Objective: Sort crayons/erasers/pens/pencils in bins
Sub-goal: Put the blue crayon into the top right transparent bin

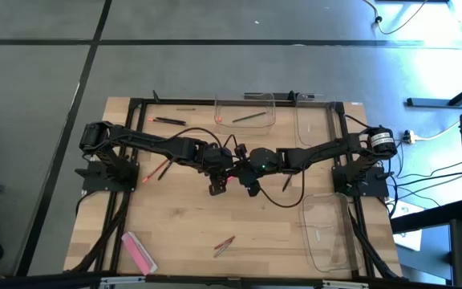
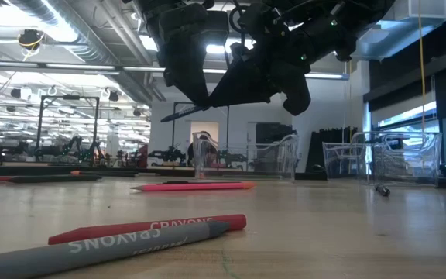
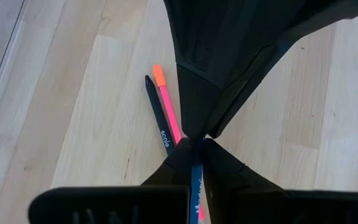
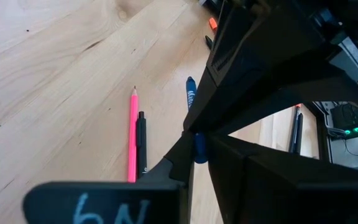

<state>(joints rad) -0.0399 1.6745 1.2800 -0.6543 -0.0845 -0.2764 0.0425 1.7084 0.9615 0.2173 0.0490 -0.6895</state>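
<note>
On the bench in the low view, the red crayon (image 2: pixel 147 228) carries "CRAYONS" in pale capitals along its wrapper, right way up. The grey crayon (image 2: pixel 107 249) lying against it at its 6 o'clock side bears the same word, "CRAYONS", upside down. In the left wrist view, the dark pen (image 3: pixel 157 124) beside the pink one reads "scale" in white letters. Handwritten "6N" shows on the right arm's wrist block (image 4: pixel 104 205).

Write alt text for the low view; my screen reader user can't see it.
Two crayons, red and grey, lie side by side on the wooden table nearest the camera. Both dark arms hang above mid-table, and a pink pencil and clear bins sit farther back.
</note>
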